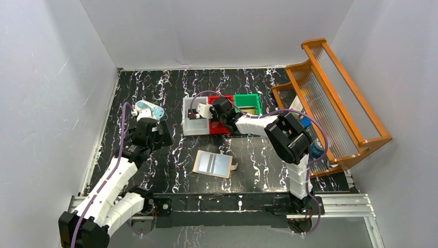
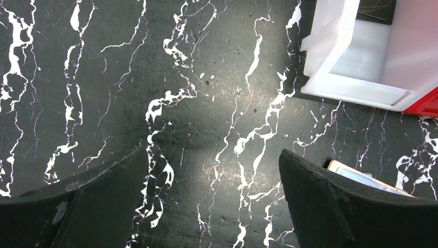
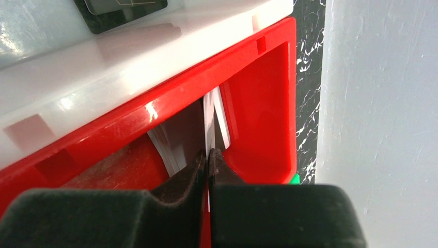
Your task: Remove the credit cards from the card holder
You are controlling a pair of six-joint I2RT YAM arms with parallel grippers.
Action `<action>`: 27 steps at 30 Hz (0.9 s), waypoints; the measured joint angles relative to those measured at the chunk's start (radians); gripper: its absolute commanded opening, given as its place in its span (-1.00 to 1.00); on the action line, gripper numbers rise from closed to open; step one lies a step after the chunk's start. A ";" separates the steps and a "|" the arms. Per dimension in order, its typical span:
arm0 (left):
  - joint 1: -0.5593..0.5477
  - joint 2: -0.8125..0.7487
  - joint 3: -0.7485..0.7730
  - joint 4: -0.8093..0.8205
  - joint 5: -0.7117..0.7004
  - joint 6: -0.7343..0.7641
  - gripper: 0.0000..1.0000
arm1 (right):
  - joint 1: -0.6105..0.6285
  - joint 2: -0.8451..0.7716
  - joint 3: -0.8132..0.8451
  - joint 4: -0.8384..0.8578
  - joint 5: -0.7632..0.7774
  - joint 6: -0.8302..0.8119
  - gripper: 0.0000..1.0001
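The card holder lies open and flat on the black marble table, pale grey-blue pockets up; one corner peeks from behind my left finger. My right gripper reaches down into the red bin, jaws pressed on the edge of a thin pale credit card that stands on edge. Other card edges lean in the same bin. From above, the right gripper is over the bins. My left gripper hangs open over bare table, holding nothing.
A white bin with a dark card, the red bin and a green bin stand side by side at mid-table. A wooden rack fills the right side. Grey walls close in left, right and behind.
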 measured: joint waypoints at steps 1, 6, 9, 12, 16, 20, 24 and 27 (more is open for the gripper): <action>0.000 0.002 0.000 0.000 0.001 0.000 0.97 | 0.000 0.000 0.000 0.000 0.000 0.000 -0.66; 0.000 0.018 0.000 0.000 0.005 0.000 0.97 | 0.000 0.000 0.006 0.000 0.000 0.000 -0.44; 0.000 0.018 0.000 0.000 0.005 0.000 0.97 | 0.000 0.000 0.006 -0.004 -0.002 0.005 -0.36; 0.000 0.018 0.000 0.000 0.008 0.000 0.97 | 0.000 -0.002 0.006 -0.008 -0.006 0.008 -0.29; 0.000 0.018 0.000 0.000 0.012 0.001 0.97 | 0.000 -0.019 0.004 -0.011 -0.013 0.023 -0.21; 0.000 0.018 0.000 0.000 0.015 0.002 0.97 | 0.000 -0.063 -0.008 -0.012 -0.021 0.043 -0.16; 0.000 0.018 0.000 0.000 0.016 0.003 0.97 | 0.000 -0.127 -0.035 -0.011 -0.027 0.072 -0.14; 0.000 0.018 0.000 0.000 0.017 0.003 0.97 | 0.000 -0.174 -0.062 -0.005 -0.039 0.112 -0.11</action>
